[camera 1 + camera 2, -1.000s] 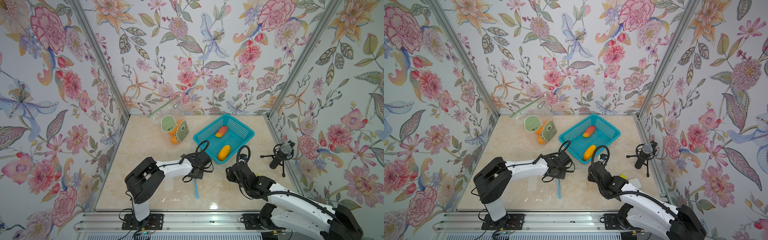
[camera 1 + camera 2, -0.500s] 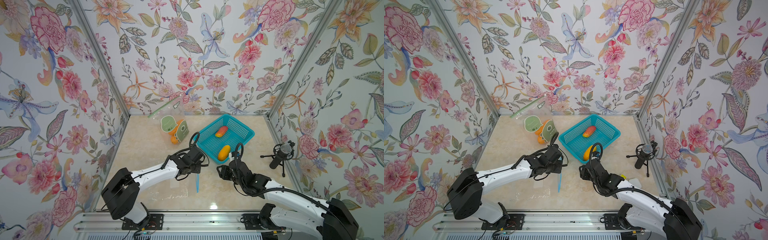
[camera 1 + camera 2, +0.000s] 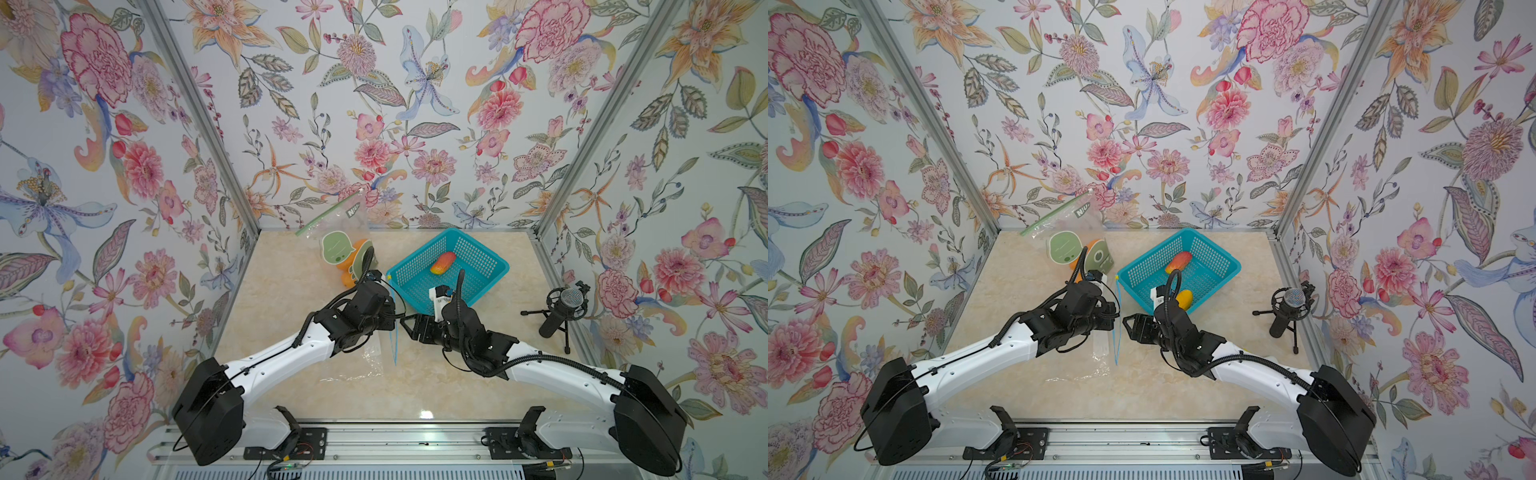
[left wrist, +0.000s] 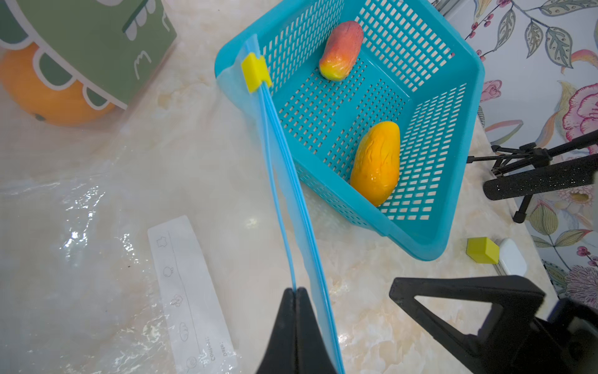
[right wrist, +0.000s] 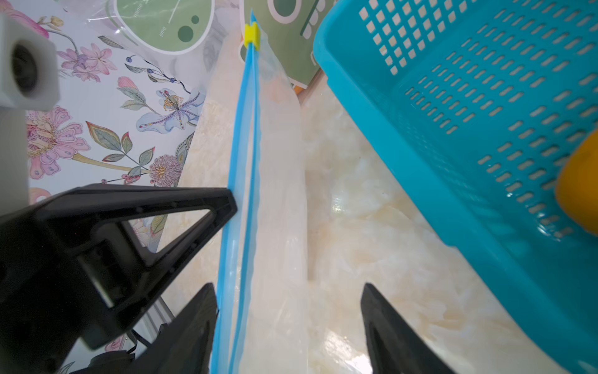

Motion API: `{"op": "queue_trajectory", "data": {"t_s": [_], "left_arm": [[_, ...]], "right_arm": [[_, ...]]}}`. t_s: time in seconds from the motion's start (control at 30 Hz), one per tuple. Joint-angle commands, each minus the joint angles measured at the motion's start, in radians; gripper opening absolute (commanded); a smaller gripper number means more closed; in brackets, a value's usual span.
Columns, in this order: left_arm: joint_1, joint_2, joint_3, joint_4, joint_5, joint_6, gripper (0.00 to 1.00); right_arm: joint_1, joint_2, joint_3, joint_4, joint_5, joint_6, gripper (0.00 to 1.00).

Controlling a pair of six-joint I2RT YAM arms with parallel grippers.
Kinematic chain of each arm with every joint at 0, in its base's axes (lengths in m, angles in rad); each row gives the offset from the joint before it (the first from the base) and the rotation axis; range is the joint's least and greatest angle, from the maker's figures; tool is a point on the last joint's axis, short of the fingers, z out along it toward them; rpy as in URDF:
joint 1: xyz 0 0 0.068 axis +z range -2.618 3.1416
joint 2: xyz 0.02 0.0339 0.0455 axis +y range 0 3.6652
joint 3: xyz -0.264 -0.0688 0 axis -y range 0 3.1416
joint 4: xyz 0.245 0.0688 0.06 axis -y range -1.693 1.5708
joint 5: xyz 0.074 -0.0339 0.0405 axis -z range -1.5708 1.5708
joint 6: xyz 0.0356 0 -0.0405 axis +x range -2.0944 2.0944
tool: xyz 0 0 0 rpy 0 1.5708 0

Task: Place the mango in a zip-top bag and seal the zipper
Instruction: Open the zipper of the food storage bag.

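A clear zip-top bag (image 4: 194,259) lies on the table with its blue zipper edge (image 3: 395,343) raised. Its yellow slider (image 4: 255,73) sits at the far end. My left gripper (image 4: 296,291) is shut on one blue zipper strip (image 3: 1118,328). My right gripper (image 5: 288,288) is open just beside it, and the blue strips (image 5: 246,145) run between its jaws, close against one finger. A yellow mango (image 4: 377,162) and a red-yellow mango (image 3: 443,263) lie in the teal basket (image 3: 492,266) just behind the grippers. The yellow mango (image 3: 1185,298) shows past the right wrist.
At the back left, another bag with green print holds an orange fruit (image 3: 347,266). A small microphone on a tripod (image 3: 561,309) stands at the right edge. A yellow cube (image 4: 482,249) and a white object lie near the basket's front corner.
Both arms have moved back toward the basket. The left gripper has lifted the bag's zipper edge off the table, and the right gripper has opened wider beside it.
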Motion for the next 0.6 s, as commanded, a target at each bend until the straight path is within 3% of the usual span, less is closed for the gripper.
{"op": "queue_trajectory", "data": {"t_s": [0.0, 0.3, 0.57], "left_arm": [[0.019, -0.029, -0.020, 0.047, 0.002, 0.002, 0.00], [0.023, -0.040, -0.011, 0.065, 0.017, 0.003, 0.00], [0.033, -0.082, -0.014, 0.046, 0.022, -0.002, 0.00]], "right_arm": [[0.009, 0.018, 0.036, -0.016, 0.024, -0.027, 0.70], [0.046, 0.133, 0.127, -0.078, 0.062, -0.063, 0.69], [0.032, 0.177, 0.176, -0.173, 0.152, -0.088, 0.62]]}}
